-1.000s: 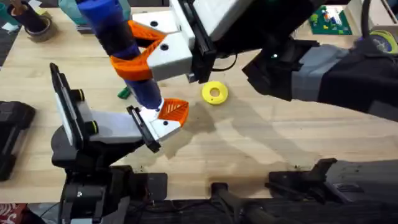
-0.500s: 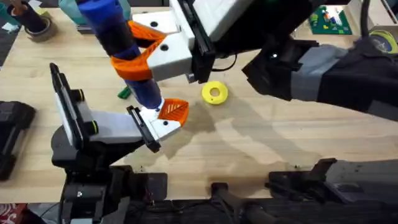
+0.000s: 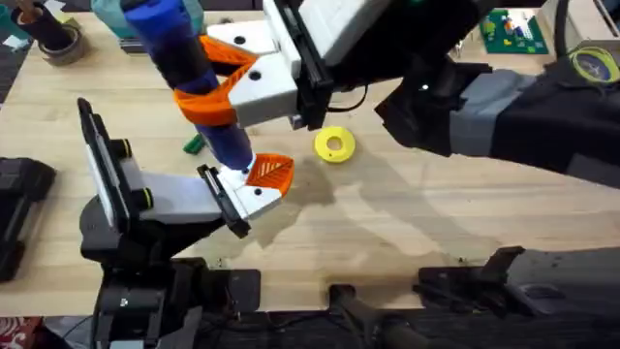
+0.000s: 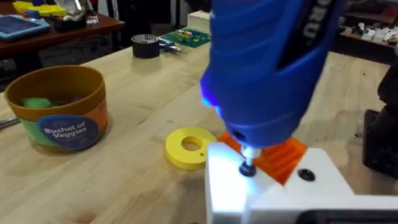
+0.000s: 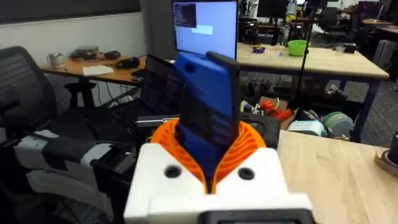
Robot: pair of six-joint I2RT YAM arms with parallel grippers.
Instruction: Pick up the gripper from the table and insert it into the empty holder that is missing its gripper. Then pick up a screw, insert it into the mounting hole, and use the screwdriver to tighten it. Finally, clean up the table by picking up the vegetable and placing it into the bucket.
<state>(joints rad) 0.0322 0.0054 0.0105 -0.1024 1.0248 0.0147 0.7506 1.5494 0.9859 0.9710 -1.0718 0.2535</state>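
Observation:
My right gripper (image 5: 208, 171) is shut on the blue screwdriver (image 3: 189, 73), its orange pads (image 3: 205, 105) clamped round the body. The screwdriver stands steeply over the left arm's jaw, and its silver tip (image 4: 247, 167) presses on the white holder (image 4: 227, 186). The orange ribbed gripper (image 3: 273, 172) sits in that holder. My left gripper (image 3: 266, 181) lies low over the table with its fingers together. The screw is hidden under the tip. A green vegetable (image 3: 193, 145) lies on the table behind the screwdriver. The orange bucket (image 4: 59, 109) stands farther off, with coloured things inside.
A yellow disc (image 3: 334, 144) with a centre hole lies just right of the left gripper. A tape roll (image 3: 58, 41) sits at the far left corner, and another tape roll (image 4: 146, 45) is near the table's edge. The right arm's dark bulk (image 3: 484, 97) spans the upper right.

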